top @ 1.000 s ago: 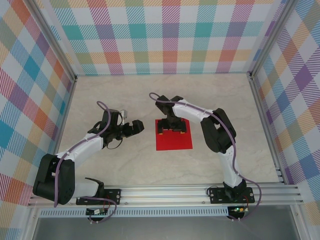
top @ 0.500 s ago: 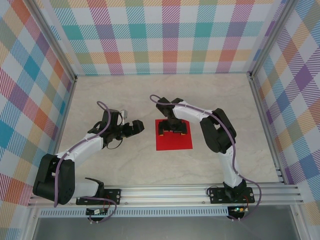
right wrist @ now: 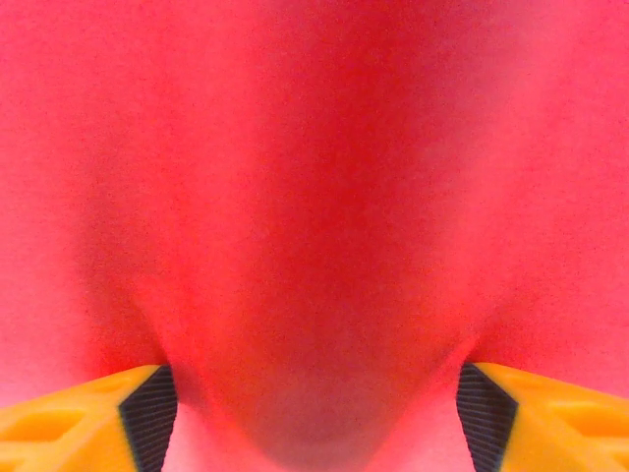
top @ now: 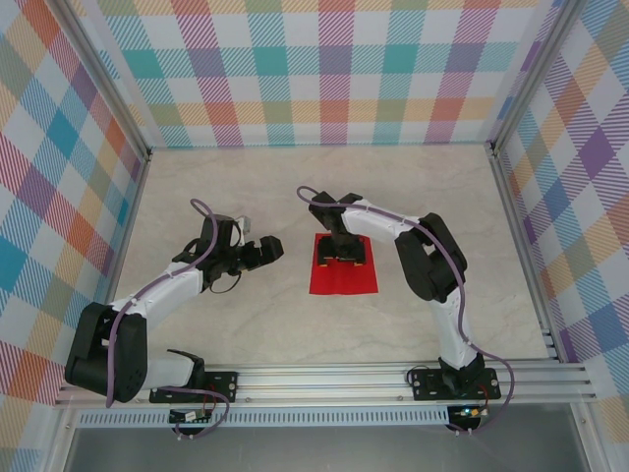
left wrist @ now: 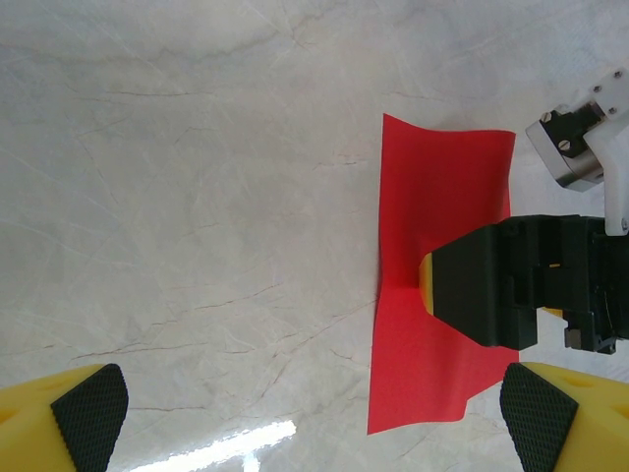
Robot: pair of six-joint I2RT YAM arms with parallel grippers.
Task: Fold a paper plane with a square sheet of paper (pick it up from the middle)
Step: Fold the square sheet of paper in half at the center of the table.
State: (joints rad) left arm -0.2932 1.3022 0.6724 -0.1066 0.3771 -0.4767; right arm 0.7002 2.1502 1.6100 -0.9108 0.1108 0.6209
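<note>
while its two yellow fingers stand partway apart, the right gripper (right wrist: 316, 423) presses its ribbed pads (right wrist: 147, 428) down on the middle of the square sheet of paper (top: 344, 279), and the red paper humps up in a soft ridge between them. the sheet is bunched rather than clamped, so i would not call it held yet. that placement fits the task's call to lift from the centre: squeezing inward on a flat sheet raises a fold the jaws can close on. the sheet rests on the pale marbled tabletop (top: 246, 324), roughly midway between the two arms. just beside its left edge, the left gripper (left wrist: 313, 413) hovers with jaws spread wide and nothing between them, aimed at the paper, likely waiting to steady or receive it. the sheet reads as a plain square, so folding looks not yet begun.
</note>
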